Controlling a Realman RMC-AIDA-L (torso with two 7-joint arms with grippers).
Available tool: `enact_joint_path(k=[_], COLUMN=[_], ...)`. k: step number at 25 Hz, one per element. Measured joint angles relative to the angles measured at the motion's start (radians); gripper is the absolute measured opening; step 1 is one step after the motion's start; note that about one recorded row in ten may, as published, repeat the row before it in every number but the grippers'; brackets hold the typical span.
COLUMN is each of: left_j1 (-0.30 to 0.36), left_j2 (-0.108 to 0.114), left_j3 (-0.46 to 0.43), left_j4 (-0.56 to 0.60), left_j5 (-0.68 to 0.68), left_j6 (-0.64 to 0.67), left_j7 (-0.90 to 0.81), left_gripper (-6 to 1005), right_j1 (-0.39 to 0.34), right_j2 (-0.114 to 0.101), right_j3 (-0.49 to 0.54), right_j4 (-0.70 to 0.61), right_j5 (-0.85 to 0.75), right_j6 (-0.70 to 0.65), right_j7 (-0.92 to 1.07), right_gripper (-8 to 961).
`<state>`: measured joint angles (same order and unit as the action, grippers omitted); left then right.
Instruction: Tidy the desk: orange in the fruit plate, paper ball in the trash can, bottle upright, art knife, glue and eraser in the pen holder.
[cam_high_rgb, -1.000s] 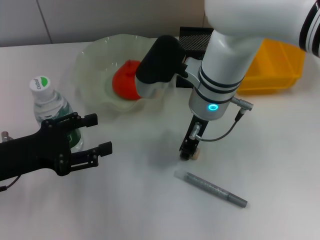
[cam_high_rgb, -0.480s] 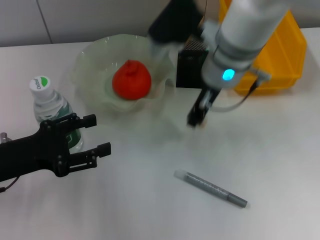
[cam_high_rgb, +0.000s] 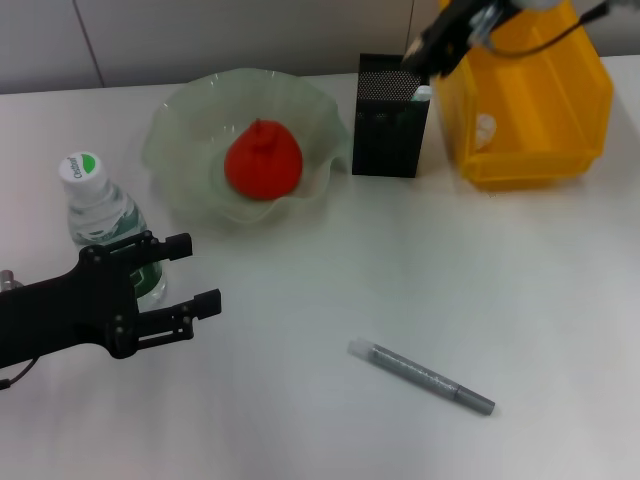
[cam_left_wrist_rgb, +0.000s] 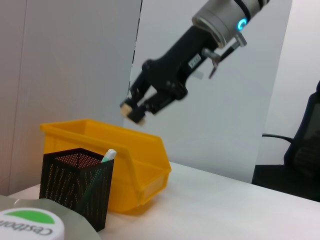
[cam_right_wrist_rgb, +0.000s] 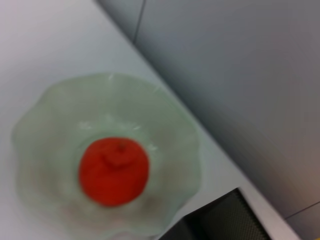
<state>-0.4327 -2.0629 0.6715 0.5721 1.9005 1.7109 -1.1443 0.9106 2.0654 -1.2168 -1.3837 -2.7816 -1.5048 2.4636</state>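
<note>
Above pen holder (cam_high_rgb: 391, 118) — right gripper (cam_left_wrist_rgb: 134, 108) clamps eraser (cam_left_wrist_rgb: 131, 112); bottle (cam_high_rgb: 108, 226) cap reads roughly "Cestbon".

The bottle (cam_high_rgb: 105, 235) near the left edge has a white cap (cam_high_rgb: 82, 168) with a green mark and small lettering too tiny to read from the head view. In the left wrist view the cap (cam_left_wrist_rgb: 29, 226) shows upside-down letters, roughly "Cestbon".
</note>
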Motion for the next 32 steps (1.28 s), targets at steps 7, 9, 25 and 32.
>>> enact_joint_path(k=[7, 9, 25, 32], left_j1=[-0.002, -0.005, -0.014, -0.017], left_j2=[-0.001, -0.002, -0.001, -0.001], left_j3=[0.005, 0.005, 0.005, 0.005], left_j4=[-0.001, -0.001, -0.026, -0.027], left_j5=[0.000, 0.000, 0.002, 0.002], left_j6=[-0.004, -0.004, -0.011, -0.019], left_j7=[-0.003, -0.006, -0.005, -0.011], left_gripper=[799, 799, 799, 799], right_j1=[0.050, 0.052, -0.073, -0.106], right_j2=[-0.019, -0.026, -0.007, -0.003], right_j3=[0.090, 0.098, 0.108, 0.110], right_j4=[0.156, 0.212, 0.295, 0.315], right_j5=[0.002, 0.002, 0.176, 0.279], right_j6=[0.072, 0.121, 0.368, 0.443], right_j7=[-0.093, -0.116, -0.370, -0.502], right_gripper=[300, 303, 331, 343])
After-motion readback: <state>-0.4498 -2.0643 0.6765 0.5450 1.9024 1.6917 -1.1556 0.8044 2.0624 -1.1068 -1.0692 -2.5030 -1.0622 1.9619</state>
